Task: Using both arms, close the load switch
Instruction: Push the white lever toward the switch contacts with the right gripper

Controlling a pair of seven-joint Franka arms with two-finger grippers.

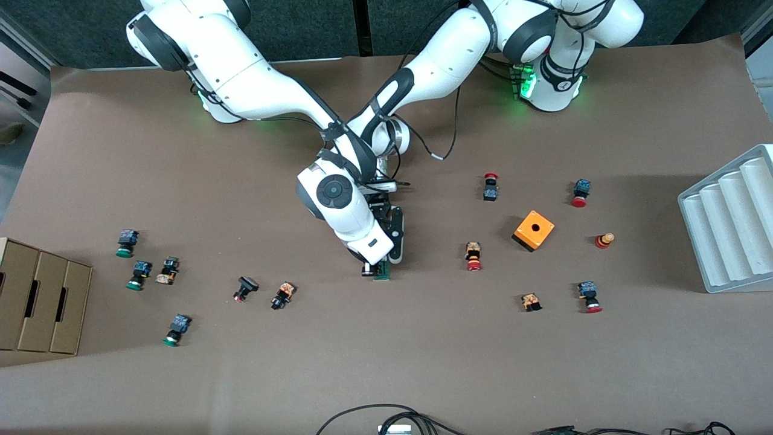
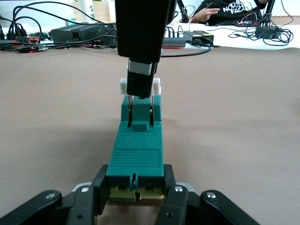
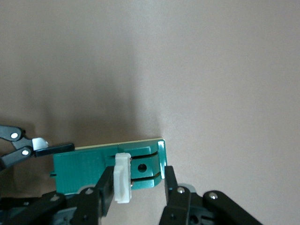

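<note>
The left hand point(image 2: 136, 199) is closed on one end of the green load switch point(image 2: 136, 154); the right hand point(image 3: 138, 190) is closed on the white slider piece point(image 3: 122, 178) at its other end. The load switch point(image 1: 381, 273) is held above the brown surface point(image 1: 423, 362) at mid-table, with the orange cube point(image 1: 534, 230) toward 2 o'clock from it in the front view.

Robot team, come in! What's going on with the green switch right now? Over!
Left gripper shut on load switch, holding one end. Right gripper shut at its white slider. Switch mid-table; nothing in the way.
</note>
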